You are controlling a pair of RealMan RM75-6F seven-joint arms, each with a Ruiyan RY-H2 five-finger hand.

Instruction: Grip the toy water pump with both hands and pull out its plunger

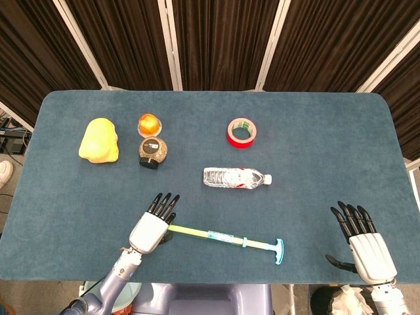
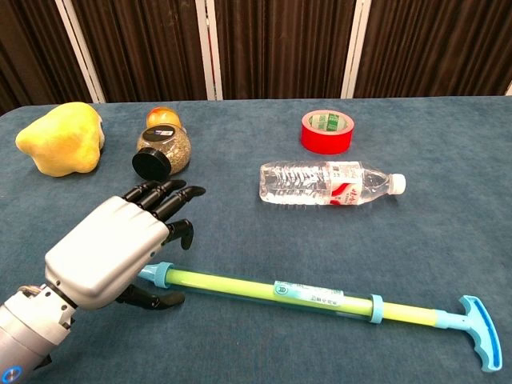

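toy water pump point(image 2: 312, 294) lies at near table edge, long axis left-right, slightly slanted, T-handle to right and nearer | left hand point(image 2: 112, 249) over its left end, fingers spread, thumb on the near side of the tube, no firm grip seen | right hand point(image 1: 365, 244) well apart at right, fingers open, holds nothing | water bottle point(image 1: 236, 177) farther back

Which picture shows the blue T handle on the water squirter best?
The chest view: the handle of the toy water pump is large and close there, its T shape clear. The head view shows the same handle from above, but tiny, near the table's front edge.
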